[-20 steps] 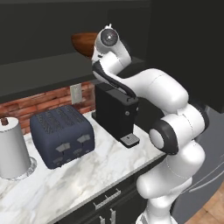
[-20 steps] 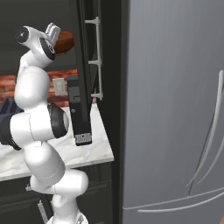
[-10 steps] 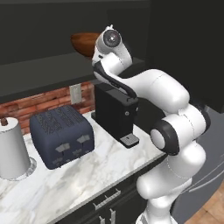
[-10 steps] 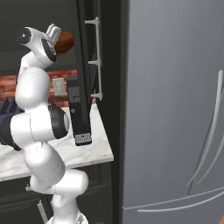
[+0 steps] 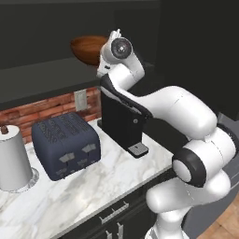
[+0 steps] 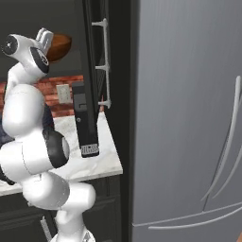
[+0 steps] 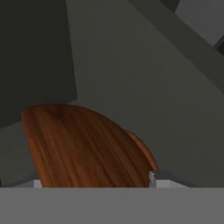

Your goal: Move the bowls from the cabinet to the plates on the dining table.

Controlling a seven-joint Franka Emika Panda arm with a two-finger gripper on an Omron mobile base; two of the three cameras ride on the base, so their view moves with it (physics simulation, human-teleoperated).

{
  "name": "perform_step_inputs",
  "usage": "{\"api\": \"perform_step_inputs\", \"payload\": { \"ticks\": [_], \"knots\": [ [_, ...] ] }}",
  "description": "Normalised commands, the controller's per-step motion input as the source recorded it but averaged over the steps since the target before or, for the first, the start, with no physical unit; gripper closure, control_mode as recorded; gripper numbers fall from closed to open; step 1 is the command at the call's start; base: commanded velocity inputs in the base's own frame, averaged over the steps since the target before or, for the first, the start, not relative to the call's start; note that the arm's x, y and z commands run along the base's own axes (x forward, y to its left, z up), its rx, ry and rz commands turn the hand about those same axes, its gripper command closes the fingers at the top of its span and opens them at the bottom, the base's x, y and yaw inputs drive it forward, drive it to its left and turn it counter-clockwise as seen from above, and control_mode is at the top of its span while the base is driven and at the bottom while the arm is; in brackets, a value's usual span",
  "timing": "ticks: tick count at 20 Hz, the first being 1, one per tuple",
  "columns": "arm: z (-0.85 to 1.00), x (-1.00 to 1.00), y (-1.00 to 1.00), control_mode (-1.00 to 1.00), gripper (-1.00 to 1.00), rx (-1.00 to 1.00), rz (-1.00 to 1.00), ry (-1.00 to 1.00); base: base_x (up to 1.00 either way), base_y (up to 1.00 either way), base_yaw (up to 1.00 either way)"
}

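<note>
Bowl (image 5: pixel 89 49) sits on cabinet shelf (image 5: pixel 42 74), above bench (image 5: pixel 98 182) with toaster (image 5: pixel 65 144). Gripper (image 7: pixel 94 183) at bowl; fingers straddle its wall, apparently clamped on it. Judgement: confirm firm hold, lift slightly, draw straight out, clear of open door (image 6: pixel 94 71).

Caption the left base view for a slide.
White arm reaches up to a reddish-brown wooden bowl on the dark cabinet shelf, above a navy toaster.

Reddish-brown grained bowl (image 5: pixel 88 49), navy toaster (image 5: pixel 66 144), white grey-veined counter (image 5: pixel 93 184), red brick wall (image 5: pixel 28 112).
</note>
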Motion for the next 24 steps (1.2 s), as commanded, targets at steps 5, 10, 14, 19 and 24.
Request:
{"api": "perform_step_inputs", "payload": {
  "ticks": [5, 10, 14, 19, 24],
  "knots": [
    [0.0, -1.0, 0.0, -1.0, 1.0, -0.11, 0.07, -0.1, 0.0, 0.0, 0.0],
    [-0.23, -1.0, -0.14, -1.0, 1.0, -0.12, 0.07, -0.06, 0.0, 0.0, 0.0],
    [-0.25, -1.0, -0.21, -1.0, 1.0, -0.03, 0.06, -0.02, 0.0, 0.0, 0.0],
    [-0.41, -1.0, -0.36, -1.0, 1.0, -0.04, 0.02, 0.0, 0.0, 0.0, 0.0],
    [-0.42, -1.0, -0.43, -1.0, 1.0, -0.03, 0.0, 0.0, 0.0, 0.0, 0.0]
  ]
}}
